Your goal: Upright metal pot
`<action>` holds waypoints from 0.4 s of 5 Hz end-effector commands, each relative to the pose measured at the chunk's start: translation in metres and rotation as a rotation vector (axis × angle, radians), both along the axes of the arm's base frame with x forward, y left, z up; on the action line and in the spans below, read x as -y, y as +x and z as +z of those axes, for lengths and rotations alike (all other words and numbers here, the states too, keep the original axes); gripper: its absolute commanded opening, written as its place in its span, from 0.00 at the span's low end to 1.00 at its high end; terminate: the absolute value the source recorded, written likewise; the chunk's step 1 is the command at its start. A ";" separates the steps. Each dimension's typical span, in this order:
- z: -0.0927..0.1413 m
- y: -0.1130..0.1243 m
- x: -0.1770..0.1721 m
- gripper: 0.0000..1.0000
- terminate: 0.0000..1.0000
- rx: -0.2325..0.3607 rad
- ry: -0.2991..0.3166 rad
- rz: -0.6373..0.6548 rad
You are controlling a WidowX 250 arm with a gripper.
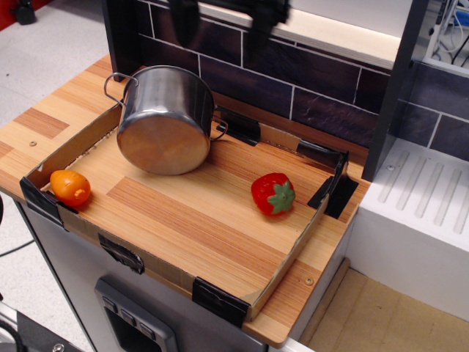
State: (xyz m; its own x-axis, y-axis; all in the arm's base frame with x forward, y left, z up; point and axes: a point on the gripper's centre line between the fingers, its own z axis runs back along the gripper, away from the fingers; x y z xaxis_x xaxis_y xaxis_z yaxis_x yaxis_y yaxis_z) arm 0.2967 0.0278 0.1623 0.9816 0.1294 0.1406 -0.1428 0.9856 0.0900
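The metal pot (165, 121) lies tipped on its side at the back left of the cardboard-edged wooden tray (289, 253). Its flat round base faces the camera and its opening points to the back. One wire loop handle (113, 84) sticks out at the left, the other shows at the right. My gripper (220, 33) hangs at the top edge of the view, above and behind the pot and apart from it. It is blurred, its two dark fingers (183, 29) stand wide apart, and it holds nothing.
A red toy strawberry (272, 194) lies right of the middle of the tray. An orange toy fruit (70, 187) lies in the front left corner. A dark tiled wall (308, 88) runs behind, and a white drainer (425, 191) stands to the right.
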 end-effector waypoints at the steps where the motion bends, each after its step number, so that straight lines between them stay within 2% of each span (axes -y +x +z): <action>1: 0.030 -0.003 -0.050 1.00 0.00 0.125 0.151 -0.462; 2: 0.025 0.005 -0.071 1.00 0.00 0.074 0.216 -0.686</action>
